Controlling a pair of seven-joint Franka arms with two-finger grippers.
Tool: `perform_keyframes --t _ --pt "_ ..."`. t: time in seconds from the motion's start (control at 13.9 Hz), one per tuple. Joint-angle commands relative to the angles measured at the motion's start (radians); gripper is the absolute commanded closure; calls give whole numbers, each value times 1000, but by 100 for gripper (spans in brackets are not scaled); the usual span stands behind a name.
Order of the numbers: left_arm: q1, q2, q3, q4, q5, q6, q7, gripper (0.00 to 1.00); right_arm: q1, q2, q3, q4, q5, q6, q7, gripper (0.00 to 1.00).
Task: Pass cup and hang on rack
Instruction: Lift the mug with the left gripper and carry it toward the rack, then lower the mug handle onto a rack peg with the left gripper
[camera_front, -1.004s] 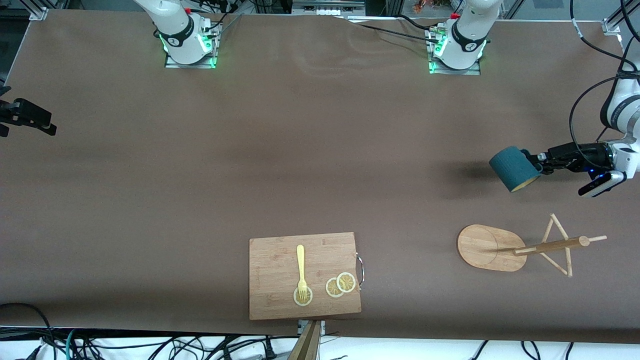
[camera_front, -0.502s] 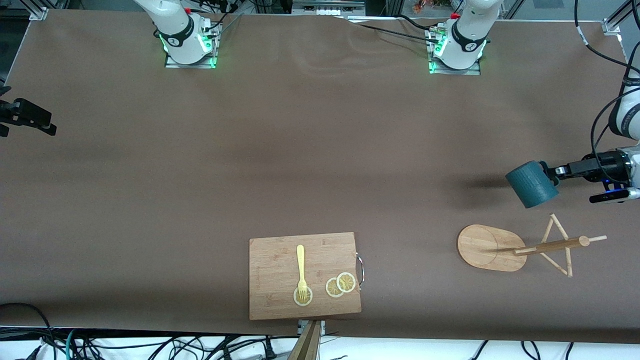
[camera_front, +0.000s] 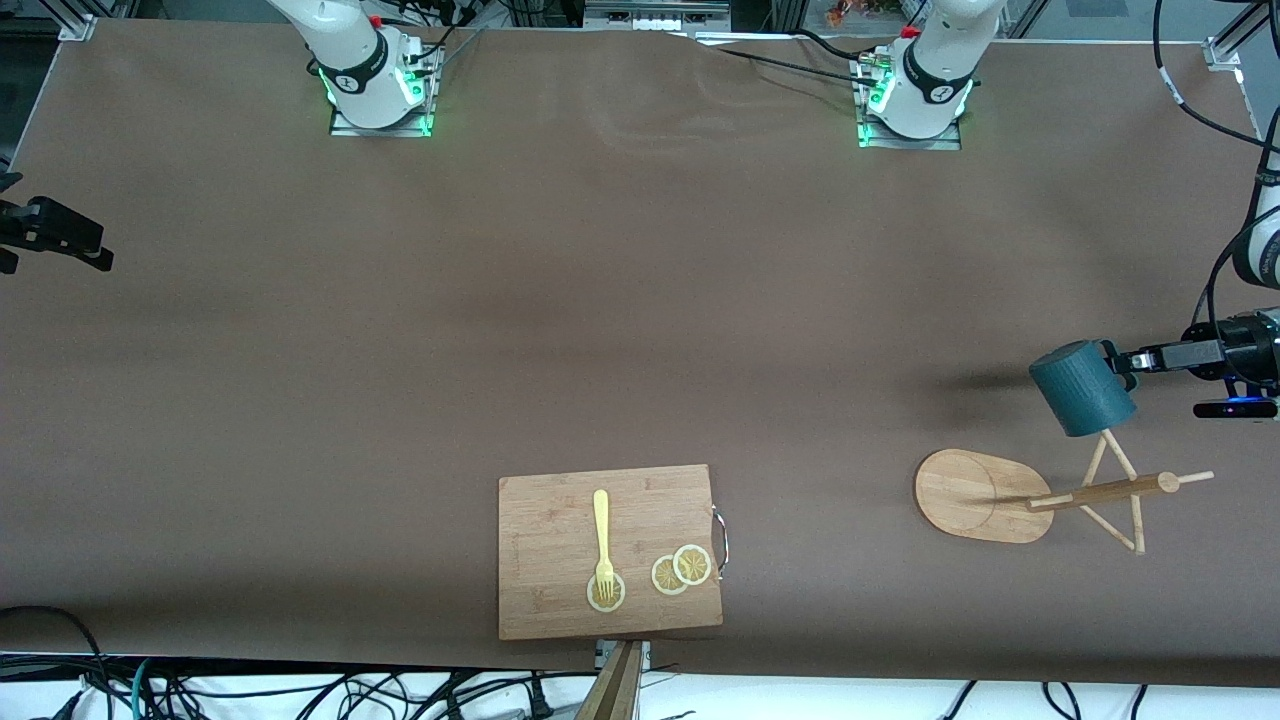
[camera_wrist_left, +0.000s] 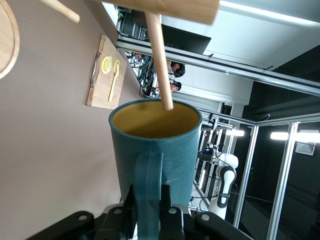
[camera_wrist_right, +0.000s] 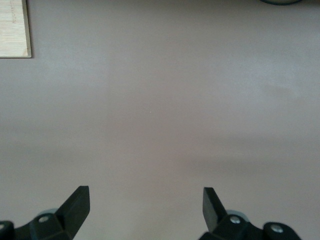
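At the tabletop's left-arm end, the left tool (camera_front: 1122, 366) clamps the cup (camera_front: 1082, 390) by its handle, mouth against a rack (camera_front: 1080, 495) peg tip. The right tool (camera_wrist_right: 145, 205) waits, fingers wide apart.

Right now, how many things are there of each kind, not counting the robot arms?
Cup: 1, gripped by its handle in the left end effector
Rack: 1
Cutting board: 1
Fork: 1
Lemon slices: 3, one under the fork's tines
Total: 7
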Motion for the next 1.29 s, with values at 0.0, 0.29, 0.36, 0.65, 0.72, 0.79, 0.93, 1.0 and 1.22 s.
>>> perform_keyframes --t 0.0,0.29,0.36,0.65,0.72,0.79,0.93,1.0,1.22 --pt "-16 66 -7 104 -12 -12 -53 100 0 7 1 20 0 -19 -10 0" --pt "-26 101 -7 158 -12 -8 -157 100 0 7 1 20 0 -24 -12 0" --pt "-27 117 -7 182 -14 3 -205 100 -1 7 1 20 0 -24 -12 0" --pt "-32 155 -7 244 -17 15 -334 100 -1 7 1 20 0 -24 -12 0" --pt "-33 158 -7 245 -17 17 -334 100 -1 7 1 20 0 -24 -12 0" --pt "-33 169 -7 253 -17 23 -334 100 -1 7 1 20 0 -24 -12 0" --pt "-35 184 -7 277 -15 25 -336 100 -1 7 1 20 0 -24 -12 0" --pt "-42 186 -7 280 -15 26 -336 100 -1 7 0 20 0 -24 -12 0" --pt "-44 189 -7 290 -12 34 -349 100 -1 7 0 20 0 -24 -12 0"
